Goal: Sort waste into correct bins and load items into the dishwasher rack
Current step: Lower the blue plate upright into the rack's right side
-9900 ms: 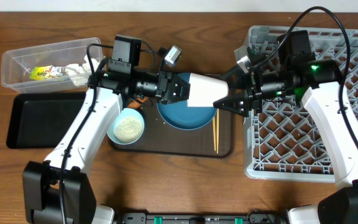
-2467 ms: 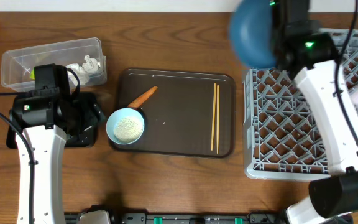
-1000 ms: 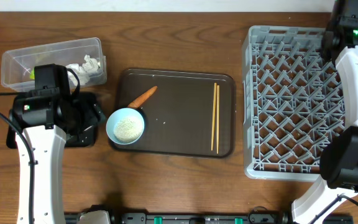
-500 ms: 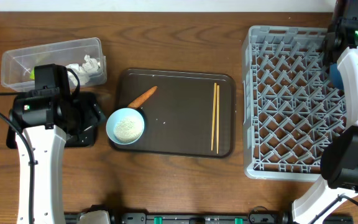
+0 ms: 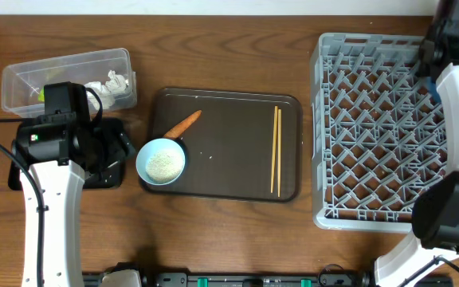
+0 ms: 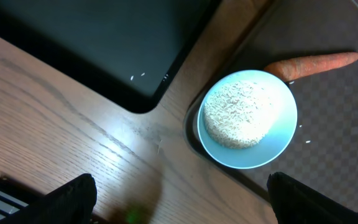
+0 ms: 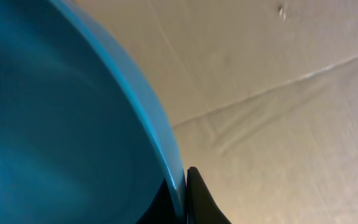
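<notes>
Left jaws spread wide with nothing between them, hanging above bare wood of the bench (image 5: 213,48), just beside a corner of the black tray (image 6: 73,43) and the left edge of the brown tray (image 5: 229,171).

Right jaws pressed together on the rim of the dark-blue dish (image 7: 55,124). In the right wrist view, the dish fills the left side against a pale, creased backdrop. From above, only the right arm (image 5: 457,104) and a bit of the dish show over the far right edge of the rack (image 5: 373,127), with the jaws themselves hidden. No telling from these views how the dish sits relative to the rack.

Rack on the right of the bench, just beside the brown tray.

Small pale-teal bowl (image 5: 161,162) upright at the brown tray's left edge, holding a mound of white rice (image 6: 238,115). Orange carrot piece (image 5: 183,123) flat on the brown tray just behind the bowl, thick end meeting the bowl's rim, thin end pointing away. Pair of wooden chopsticks (image 5: 276,151) side by side along the brown tray's right side, parallel to its edge. A few loose grains (image 6: 143,75) on the black tray near its corner, and a couple more on the brown tray by the bowl.

Clear tub (image 5: 22,76) at the far left of the bench, behind the black tray. Crumpled white paper (image 5: 111,82) in its right end. A glimpse of the yellow-green wrapper (image 5: 41,92) nearer the middle, partly hidden by the left arm (image 5: 50,175).
</notes>
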`<state>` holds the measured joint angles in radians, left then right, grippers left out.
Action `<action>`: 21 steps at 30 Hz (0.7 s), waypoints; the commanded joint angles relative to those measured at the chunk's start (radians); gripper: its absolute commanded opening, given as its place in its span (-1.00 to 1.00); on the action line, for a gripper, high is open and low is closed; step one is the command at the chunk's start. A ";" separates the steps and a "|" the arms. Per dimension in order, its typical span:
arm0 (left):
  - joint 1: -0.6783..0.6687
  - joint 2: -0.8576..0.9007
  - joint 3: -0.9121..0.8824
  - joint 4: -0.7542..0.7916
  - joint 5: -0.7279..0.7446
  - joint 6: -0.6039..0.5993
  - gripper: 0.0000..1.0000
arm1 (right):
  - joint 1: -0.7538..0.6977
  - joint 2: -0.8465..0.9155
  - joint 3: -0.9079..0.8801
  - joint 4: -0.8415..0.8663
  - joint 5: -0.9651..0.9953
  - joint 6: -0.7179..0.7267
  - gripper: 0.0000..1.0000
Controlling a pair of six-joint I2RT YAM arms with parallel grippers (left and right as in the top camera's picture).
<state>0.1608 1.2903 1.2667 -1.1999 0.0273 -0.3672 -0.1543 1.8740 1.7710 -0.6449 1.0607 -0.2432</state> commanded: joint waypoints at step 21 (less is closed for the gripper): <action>0.003 0.004 0.005 0.000 0.006 -0.009 0.80 | -0.092 -0.032 -0.145 0.149 -0.097 -0.155 -0.98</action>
<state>0.1608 1.2903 1.2667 -1.1976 0.0273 -0.3672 -0.2493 1.8687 1.6760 -0.5163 0.9325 -0.3946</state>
